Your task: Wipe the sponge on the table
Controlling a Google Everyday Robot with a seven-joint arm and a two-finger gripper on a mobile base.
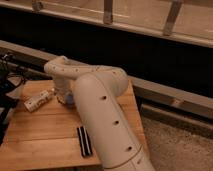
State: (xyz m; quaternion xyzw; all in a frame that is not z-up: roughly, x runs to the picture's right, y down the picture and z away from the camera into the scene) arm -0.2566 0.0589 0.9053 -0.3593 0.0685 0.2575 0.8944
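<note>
- Camera view, far left: spotting dark gear [6, 85] hanging just off the edge of the bench [35, 145], too dim for telling apart.
- Moving right: finding a small pale-yellow piece [39, 100] lying tilted on the planks near the back left corner.
- Next: meeting the tool [63, 95] at the end of the white arm [105, 115], reaching down over the bench top near the pale piece. Not managing to tell how far open, but gripping something.
- Right under the tool: catching a bit of the blue-grey sponge [70, 100] peeking out, held above the bench toward the back, mostly covered by the arm.
- Lower, toward the front: noting a black striped block [84, 141] lying flat, lengthwise front to back, just beside the arm's thick segment and well apart from the sponge.
- Far right: seeing a grey ledge [170, 97] running along a dark wall, with speckled floor [175, 150] below.
</note>
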